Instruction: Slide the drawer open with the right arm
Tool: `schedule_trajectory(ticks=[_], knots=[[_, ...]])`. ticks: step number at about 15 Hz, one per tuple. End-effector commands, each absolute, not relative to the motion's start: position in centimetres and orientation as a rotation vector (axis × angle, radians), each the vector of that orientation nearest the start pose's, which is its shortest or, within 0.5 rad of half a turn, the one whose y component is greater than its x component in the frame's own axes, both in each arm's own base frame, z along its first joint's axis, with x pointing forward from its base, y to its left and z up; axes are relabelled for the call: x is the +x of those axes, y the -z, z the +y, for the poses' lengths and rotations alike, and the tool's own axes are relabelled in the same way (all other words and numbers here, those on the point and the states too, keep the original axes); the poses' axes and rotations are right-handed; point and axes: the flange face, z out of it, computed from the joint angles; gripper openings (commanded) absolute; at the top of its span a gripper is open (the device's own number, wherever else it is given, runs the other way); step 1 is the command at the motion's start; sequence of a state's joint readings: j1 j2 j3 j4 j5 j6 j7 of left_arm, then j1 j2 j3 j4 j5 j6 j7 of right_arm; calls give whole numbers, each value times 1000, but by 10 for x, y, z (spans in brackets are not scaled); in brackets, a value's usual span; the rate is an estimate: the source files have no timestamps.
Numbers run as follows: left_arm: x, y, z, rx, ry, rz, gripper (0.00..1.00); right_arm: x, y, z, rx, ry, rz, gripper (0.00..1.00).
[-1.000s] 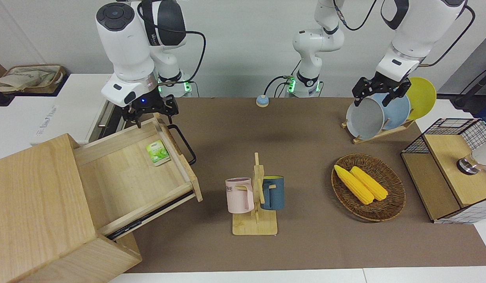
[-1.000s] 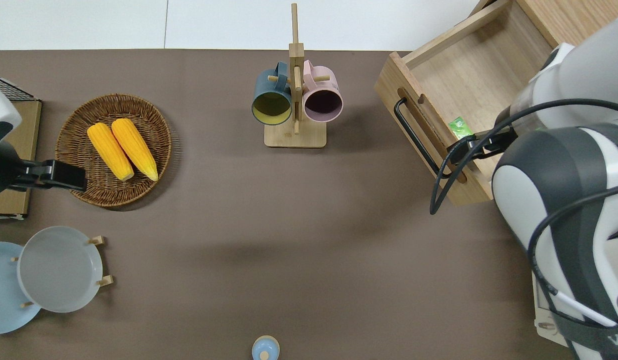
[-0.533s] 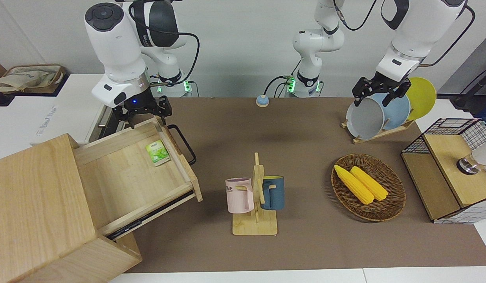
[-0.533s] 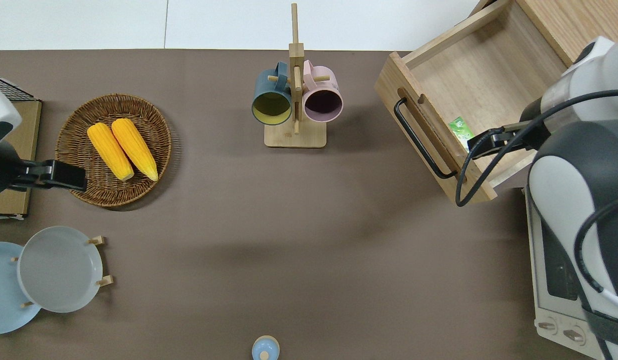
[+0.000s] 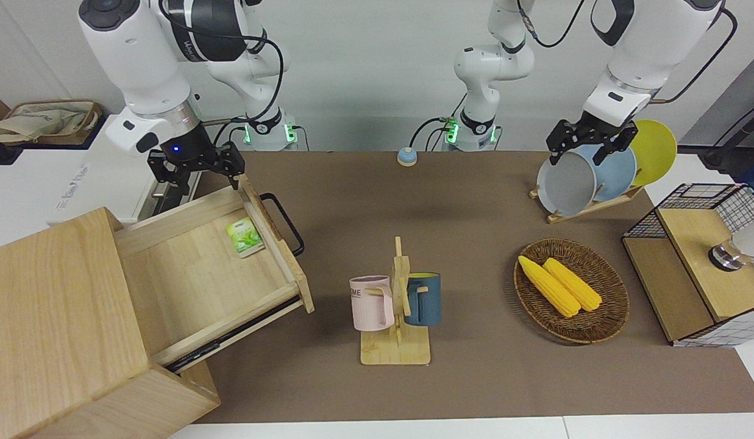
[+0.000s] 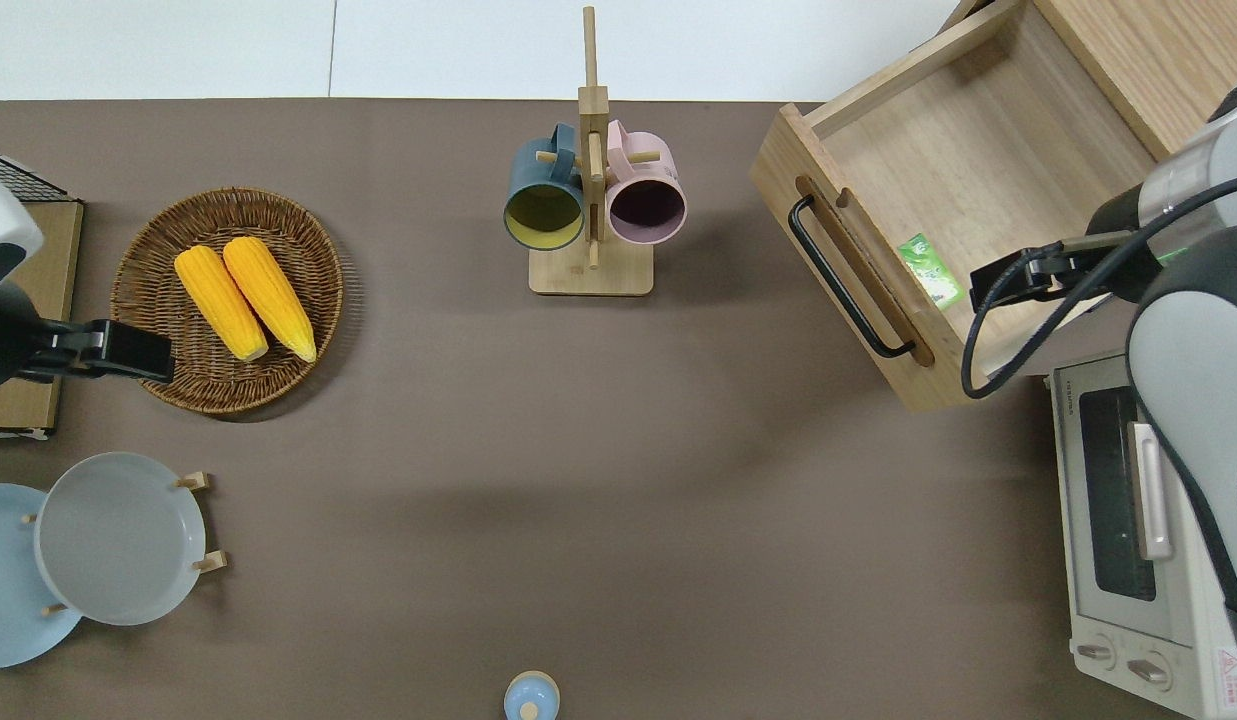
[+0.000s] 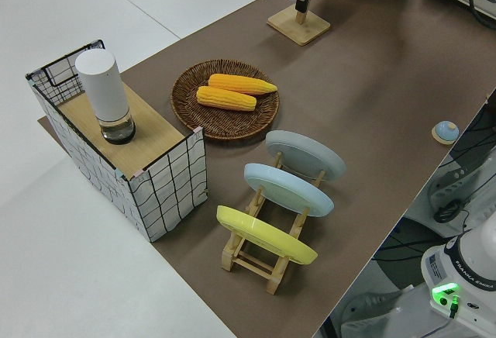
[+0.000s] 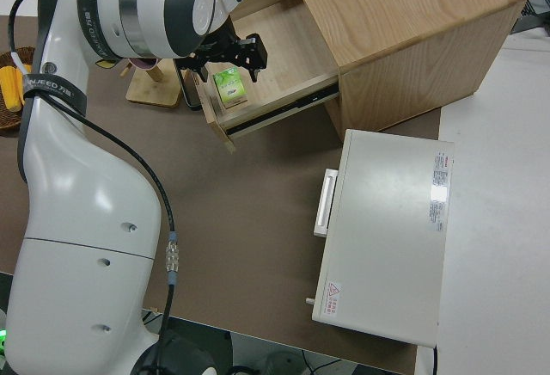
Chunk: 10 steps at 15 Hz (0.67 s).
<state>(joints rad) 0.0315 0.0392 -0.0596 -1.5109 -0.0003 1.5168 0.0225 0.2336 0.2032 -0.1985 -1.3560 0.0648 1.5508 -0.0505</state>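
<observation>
The drawer stands pulled far out of the big pale wooden box, its black bar handle facing the table's middle. Inside it lies a small green packet, close to the front panel. My right gripper hangs in the air, open and holding nothing. In the overhead view the right gripper is over the drawer's edge nearest the robots, beside the packet and clear of the handle. The right side view also shows the right gripper above the packet. The left arm is parked, its gripper open.
A white toaster oven sits nearer to the robots than the drawer. Mid-table stands a mug rack with two mugs. Toward the left arm's end are a corn basket, a plate rack and a wire-mesh cabinet. A blue bell lies near the robots.
My right gripper has risen and drawn back from the handle end of the drawer toward the right arm's end of the table. The drawer and left arm have not moved.
</observation>
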Motion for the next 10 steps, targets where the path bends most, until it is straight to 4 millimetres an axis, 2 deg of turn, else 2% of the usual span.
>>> schedule_trajectory(ticks=[1, 4, 8, 10], knots=[[563, -629, -14, -3126, -62, 97, 993, 600, -609, 37, -3084, 42, -145, 990], [563, -630, -14, -3126, -60, 97, 993, 597, -608, 37, -3091, 40, -145, 990], [563, -630, -14, -3126, -60, 97, 993, 591, -609, 54, -3158, 44, -199, 990], [563, -630, -14, -3126, -60, 97, 993, 590, -608, 56, -3154, 38, -207, 990]])
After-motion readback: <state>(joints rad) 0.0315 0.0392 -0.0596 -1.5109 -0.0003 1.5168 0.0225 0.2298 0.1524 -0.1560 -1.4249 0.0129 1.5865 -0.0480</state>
